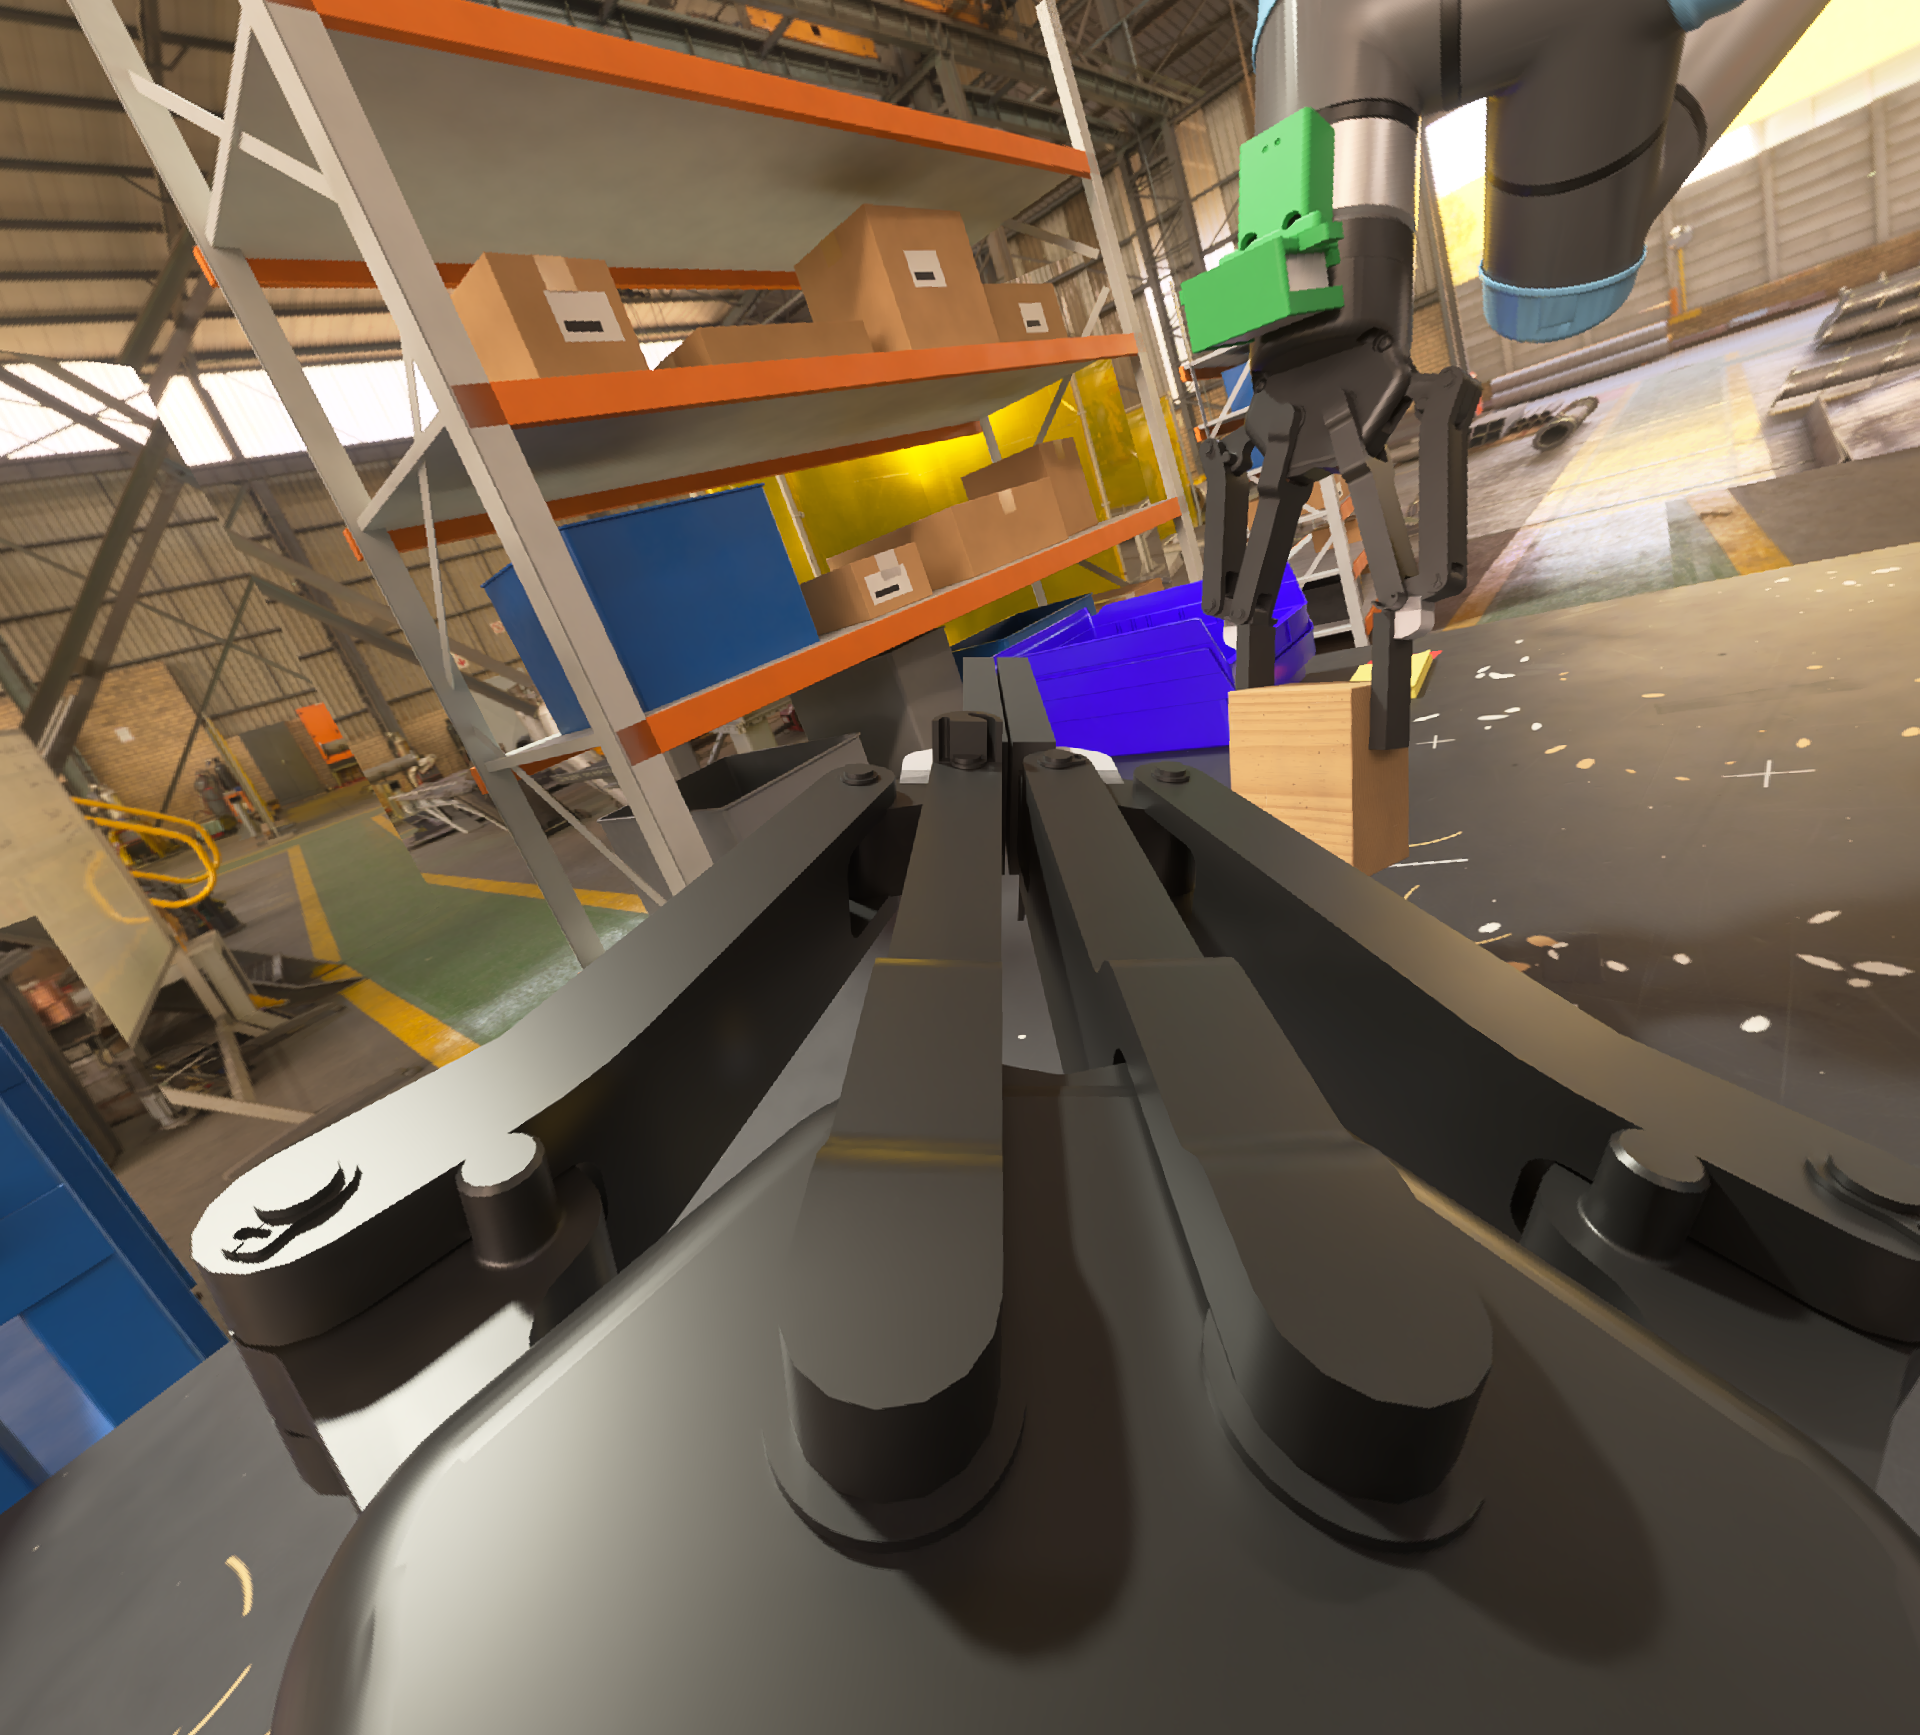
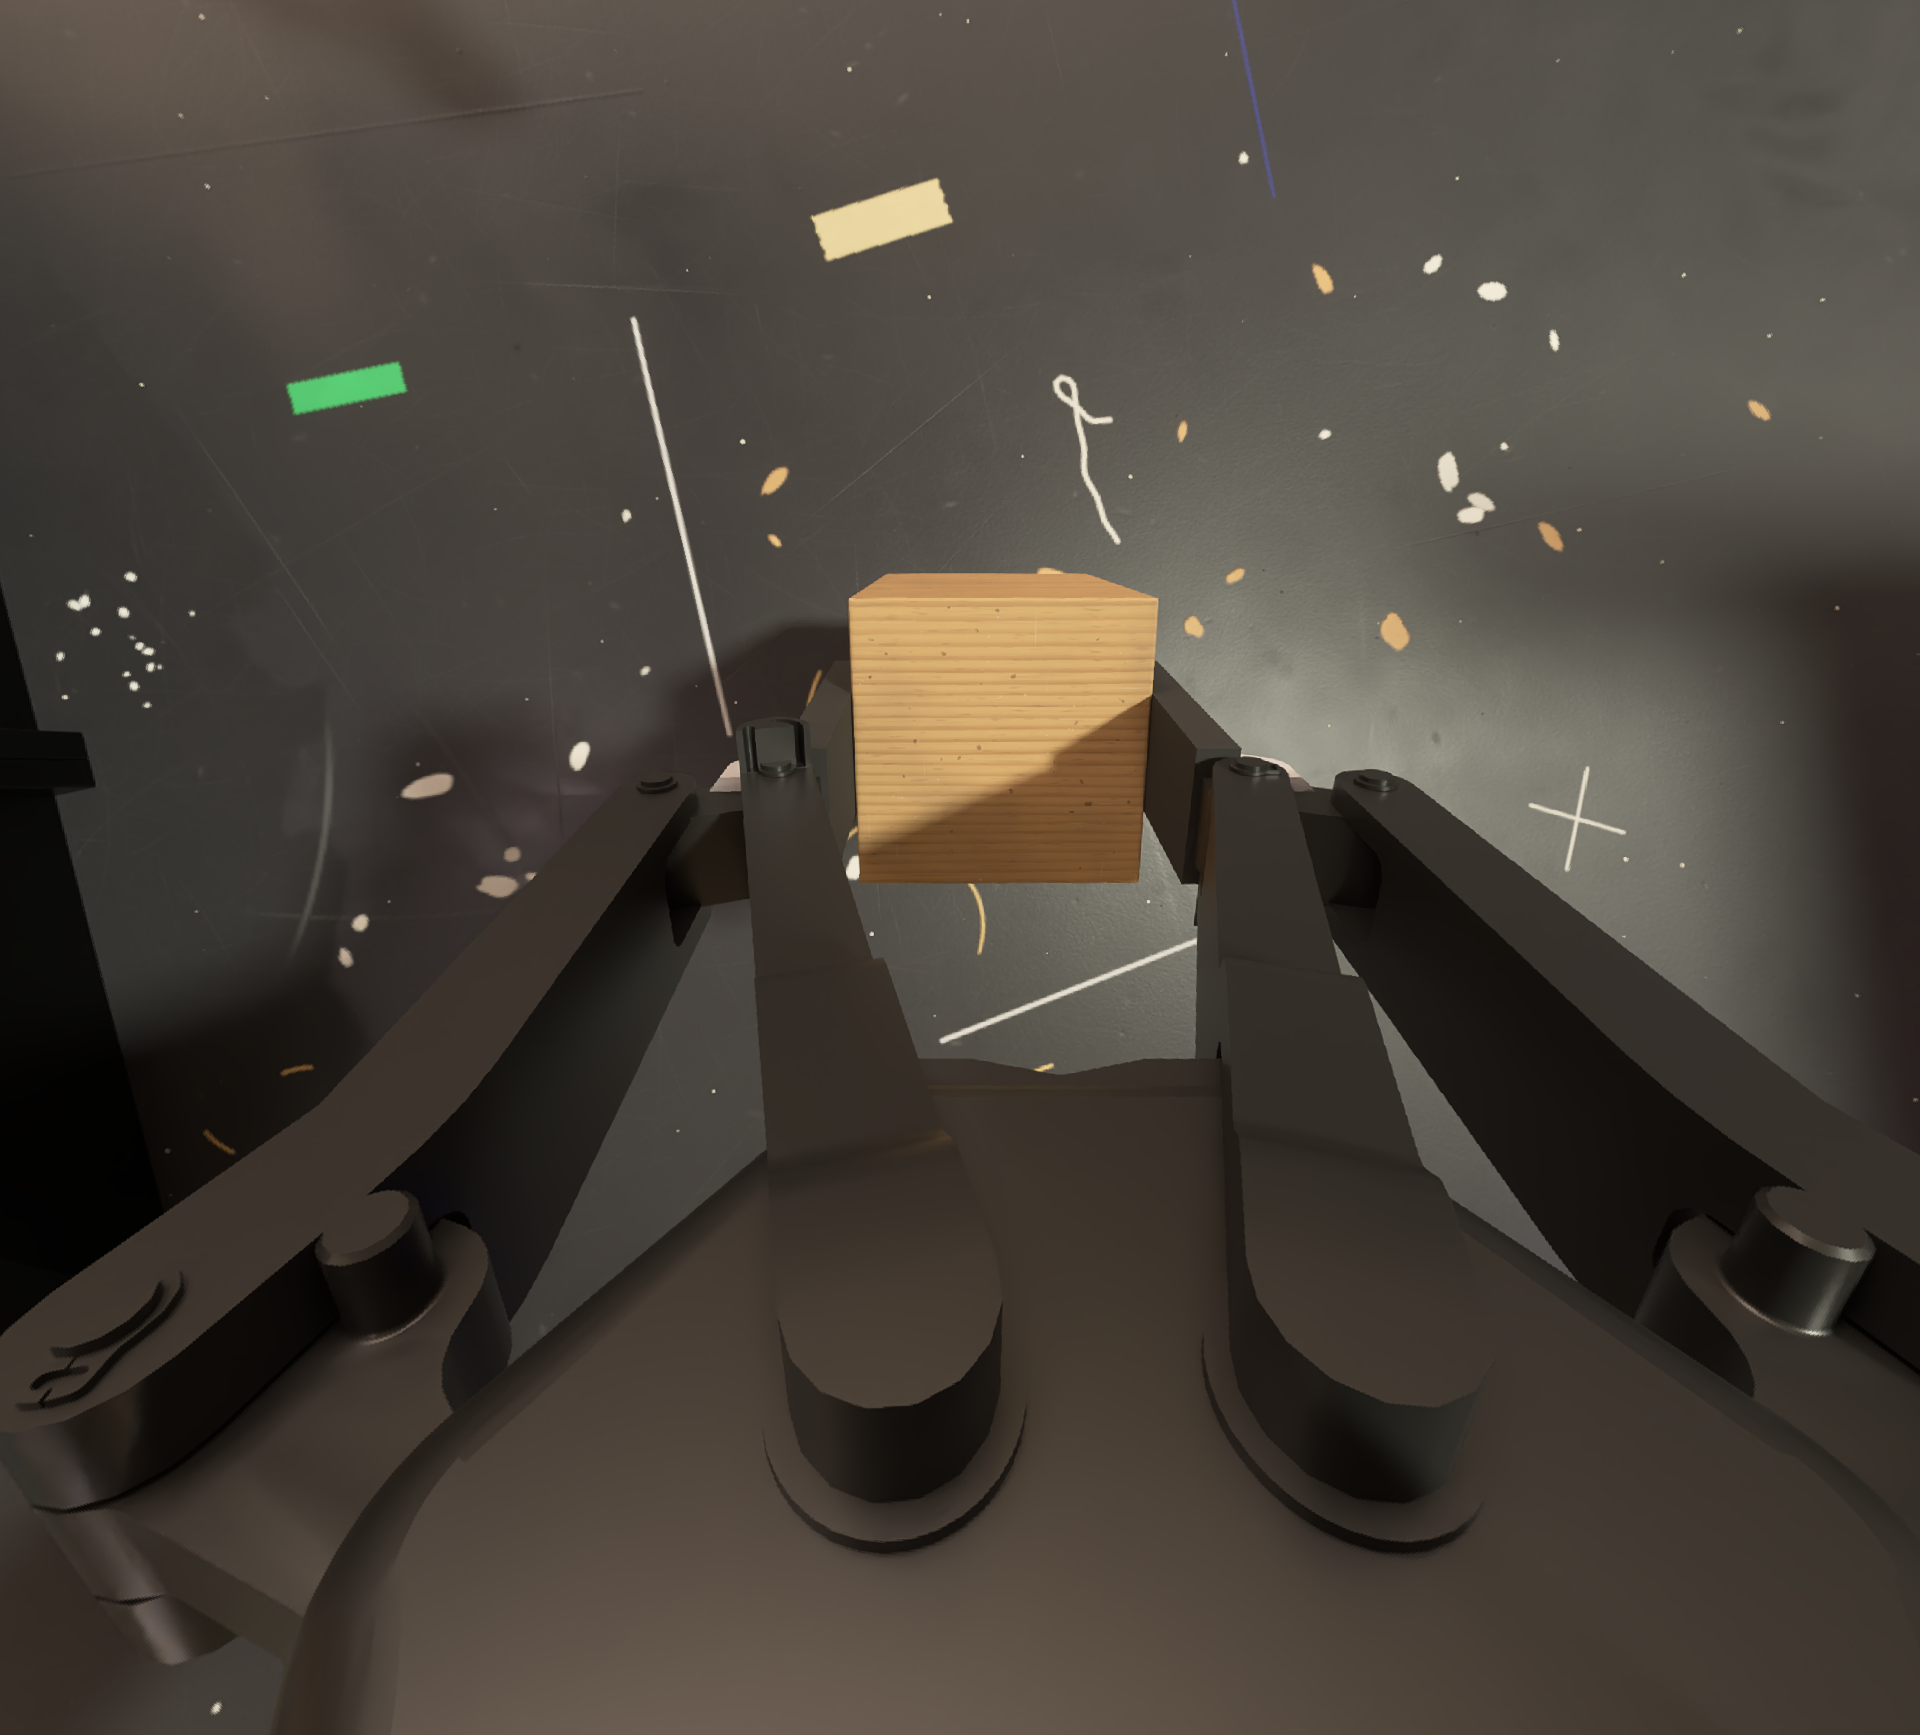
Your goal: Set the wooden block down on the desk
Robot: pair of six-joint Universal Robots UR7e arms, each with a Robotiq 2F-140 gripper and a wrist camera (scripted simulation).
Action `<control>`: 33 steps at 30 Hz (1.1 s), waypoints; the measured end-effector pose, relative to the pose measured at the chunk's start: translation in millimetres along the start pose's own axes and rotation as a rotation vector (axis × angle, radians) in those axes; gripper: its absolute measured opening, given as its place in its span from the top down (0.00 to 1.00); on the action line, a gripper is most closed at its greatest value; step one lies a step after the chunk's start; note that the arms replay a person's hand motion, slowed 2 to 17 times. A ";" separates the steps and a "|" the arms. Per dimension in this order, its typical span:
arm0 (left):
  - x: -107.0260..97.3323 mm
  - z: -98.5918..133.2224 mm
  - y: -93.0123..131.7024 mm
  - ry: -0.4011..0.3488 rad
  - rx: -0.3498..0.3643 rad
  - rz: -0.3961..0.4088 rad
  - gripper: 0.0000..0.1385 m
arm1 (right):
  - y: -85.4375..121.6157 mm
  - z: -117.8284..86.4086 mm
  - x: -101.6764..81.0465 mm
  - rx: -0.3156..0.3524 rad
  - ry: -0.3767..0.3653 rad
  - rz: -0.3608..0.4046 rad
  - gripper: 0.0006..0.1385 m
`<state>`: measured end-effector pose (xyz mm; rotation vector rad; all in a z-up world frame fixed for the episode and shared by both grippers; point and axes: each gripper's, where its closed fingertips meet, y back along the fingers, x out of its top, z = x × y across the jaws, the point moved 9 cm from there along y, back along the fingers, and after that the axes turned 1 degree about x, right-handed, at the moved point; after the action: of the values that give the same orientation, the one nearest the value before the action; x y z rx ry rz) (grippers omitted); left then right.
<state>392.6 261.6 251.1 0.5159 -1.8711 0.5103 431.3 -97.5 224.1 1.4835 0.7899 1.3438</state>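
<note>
Your dark, paint-flecked bench (image 2: 1558, 75) lies beneath the right hand (image 2: 1000, 750), which points down and clamps the wooden block (image 2: 997, 729) by opposite faces, upright, for a flat landing. Your left hand (image 1: 1006, 750) idles pinched together, empty.

My left wrist camera low over the bench (image 1: 1662, 854), looking sideways at the wooden block (image 1: 1314, 766) from near, my right wrist camera looking straight down on the block (image 2: 997, 729), close, both views sharing block and bench.
</note>
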 end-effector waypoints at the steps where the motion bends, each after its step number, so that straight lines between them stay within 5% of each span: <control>1: -0.2 0.1 0.0 0.000 -0.001 -0.001 0.99 | -1.1 0.3 0.3 0.001 0.000 -0.006 0.53; 33: -4.4 -2.3 2.4 0.004 0.003 -0.007 0.99 | -61.5 0.3 8.8 0.035 0.033 -0.203 0.53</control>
<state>394.4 265.3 247.4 0.5231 -1.8638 0.5091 441.2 -68.6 170.0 1.3712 0.9631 1.2100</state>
